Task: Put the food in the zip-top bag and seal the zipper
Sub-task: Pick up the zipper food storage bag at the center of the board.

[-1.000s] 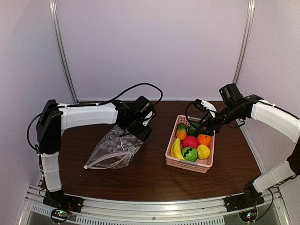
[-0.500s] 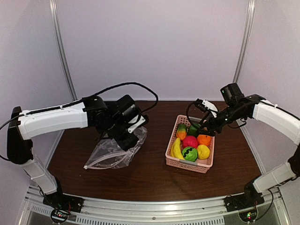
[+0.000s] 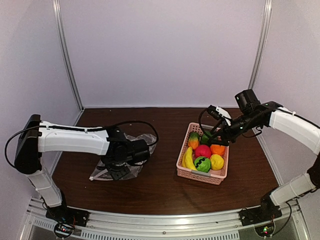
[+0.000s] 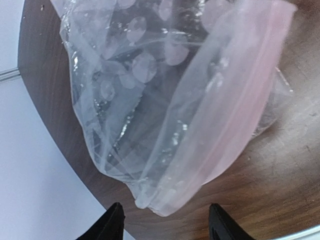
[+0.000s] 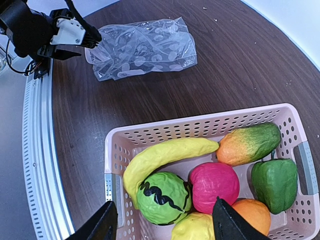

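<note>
Item: zip-top bag, clear and dotted, lay flat and empty on the left half of the bench. Its zipper showed as a pale band along the mouth edge, which faced the near rail.

Left end effector: within the last second the arm had swung from the bag's far end to its near, mouth end and stayed low over it. The jaws had widened on the way. They stood well apart with nothing between them, the bag's corner just beyond the fingertips.

Right end effector: unchanged in place, above the pink basket at the right. Jaws partly spread, holding nothing.

Food, all still in the basket:
- banana
- striped ball
- apple
- lemon
- orange
- green pepper

Assessment: no piece had been transferred and the bag looked closed or nearly so. The left arm's shift suggested a grasp at the mouth edge, to lift or open it, before the right arm could carry food across.
</note>
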Motion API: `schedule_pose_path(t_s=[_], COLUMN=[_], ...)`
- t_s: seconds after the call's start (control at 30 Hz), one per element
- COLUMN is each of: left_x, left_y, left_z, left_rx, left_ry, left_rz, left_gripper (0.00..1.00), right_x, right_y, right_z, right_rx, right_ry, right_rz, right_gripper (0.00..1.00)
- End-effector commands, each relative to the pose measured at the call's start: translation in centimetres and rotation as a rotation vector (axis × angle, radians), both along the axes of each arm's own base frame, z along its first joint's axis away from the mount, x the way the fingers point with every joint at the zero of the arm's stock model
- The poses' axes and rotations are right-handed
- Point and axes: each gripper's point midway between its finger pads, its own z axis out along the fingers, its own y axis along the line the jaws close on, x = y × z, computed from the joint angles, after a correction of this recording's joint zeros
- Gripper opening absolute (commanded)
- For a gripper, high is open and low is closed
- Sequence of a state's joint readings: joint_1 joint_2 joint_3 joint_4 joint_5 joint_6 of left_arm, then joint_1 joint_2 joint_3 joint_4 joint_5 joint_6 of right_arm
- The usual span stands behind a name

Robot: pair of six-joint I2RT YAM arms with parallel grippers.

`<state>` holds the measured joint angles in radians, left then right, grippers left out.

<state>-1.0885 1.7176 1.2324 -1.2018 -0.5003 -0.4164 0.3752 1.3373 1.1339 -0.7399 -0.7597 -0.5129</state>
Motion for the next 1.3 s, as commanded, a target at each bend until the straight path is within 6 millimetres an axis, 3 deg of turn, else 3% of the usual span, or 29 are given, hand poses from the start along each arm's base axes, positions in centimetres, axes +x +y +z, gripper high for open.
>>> schedule_pose_path(t_s=[0.0, 0.07, 0.23, 0.4, 0.53, 0.7, 0.8, 0.9, 1.07, 1.27], left_x=[1.9, 2.2, 3.0, 4.4, 5.8, 7.3, 7.9, 8.4, 9.0, 8.5], left_y=[2.3, 2.5, 2.0, 0.2, -1.8, -5.8, -7.5, -8.2, -8.7, -8.5], left_z=[-0.2, -0.7, -0.8, 1.1, 4.7, 10.0, 12.3, 13.5, 14.3, 14.1], left_rx=[0.076, 0.082, 0.068, -0.001, -0.106, -0.294, -0.369, -0.382, -0.413, -0.452], left_ry=[-0.114, -0.127, -0.165, -0.201, -0.248, -0.285, -0.303, -0.320, -0.331, -0.315], left_rz=[0.062, 0.064, 0.052, 0.028, 0.020, -0.085, -0.142, -0.168, -0.150, -0.114], left_gripper=[0.56, 0.49, 0.21, 0.00, 0.00, 0.00, 0.00, 0.00, 0.00, 0.00], right_x=[-0.4, -0.4, 0.0, 0.6, 4.0, 9.7, 12.4, 14.0, 13.8, 11.4], right_y=[0.4, 0.3, 0.2, 0.6, 1.1, 4.3, 6.8, 8.6, 9.1, 6.8], right_z=[0.5, 0.5, 0.5, 1.3, 2.6, 3.2, 1.7, 1.5, 1.4, 2.5], right_rx=[0.038, 0.038, 0.027, 0.038, 0.030, 0.139, 0.207, 0.265, 0.284, 0.278], right_ry=[0.006, 0.008, 0.008, 0.010, -0.041, 0.048, 0.183, 0.281, 0.356, 0.366], right_rz=[0.005, 0.000, -0.025, -0.024, -0.092, -0.153, -0.142, -0.136, -0.128, -0.161], right_gripper=[0.65, 0.65, 0.65, 0.64, 0.62, 0.60, 0.61, 0.65, 0.67, 0.70])
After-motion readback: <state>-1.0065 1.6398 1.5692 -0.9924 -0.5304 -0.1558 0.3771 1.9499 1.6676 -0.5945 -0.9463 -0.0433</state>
